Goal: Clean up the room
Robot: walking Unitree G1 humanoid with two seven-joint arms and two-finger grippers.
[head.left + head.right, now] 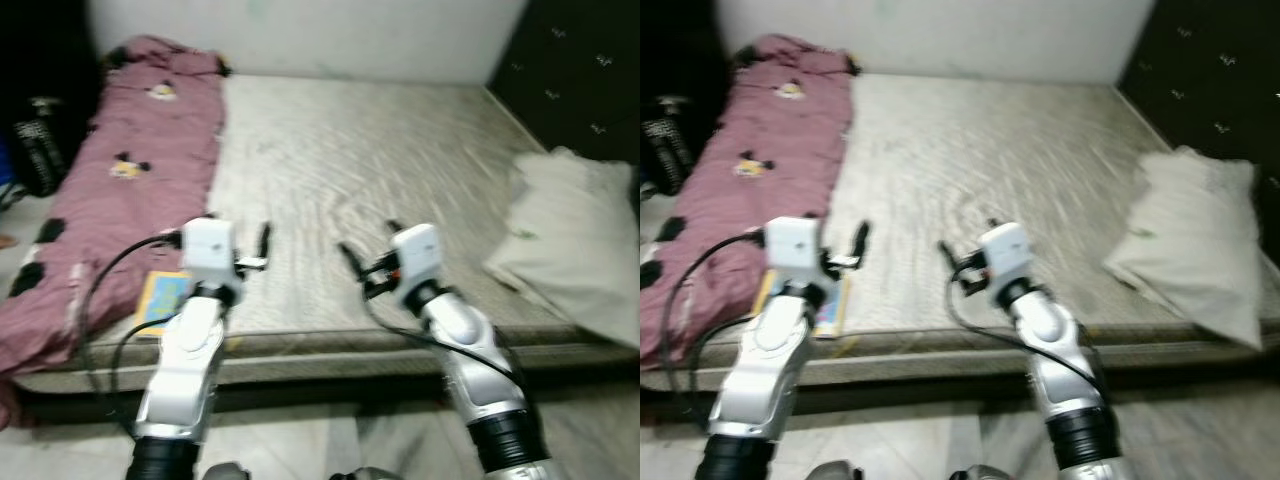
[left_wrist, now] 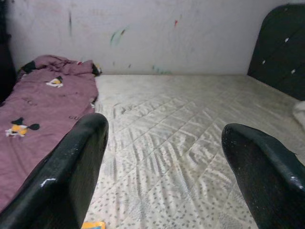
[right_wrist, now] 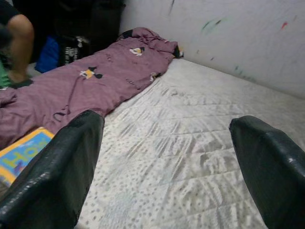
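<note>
a: over the near edge of the bed (image 1: 400,150) both arms are held out. the left gripper (image 1: 258,250) is spread wide with nothing between its fingers, and the right gripper (image 1: 365,262) is likewise parted and empty.

b: what is to be tidied?

a: a yellow and blue book (image 1: 163,298) is seen lying flat at the bed's near edge, just beside the purple blanket (image 1: 120,190) and partly hidden by the left arm. a white pillow (image 1: 575,240) is slumped at the right side, near the dark headboard (image 1: 575,70).

b: how should the step be done well?

a: the book is judged the nearest thing. the left gripper should be lowered over its free edge, fingers kept wide until the cover is straddled, so the blanket is not pinched with it.

b: what is added by the wrist views?

a: a person's leg (image 3: 21,40) beside the blanket is caught in the right wrist view, and paint marks on the wall (image 2: 143,33) are shown in the left wrist view.
</note>
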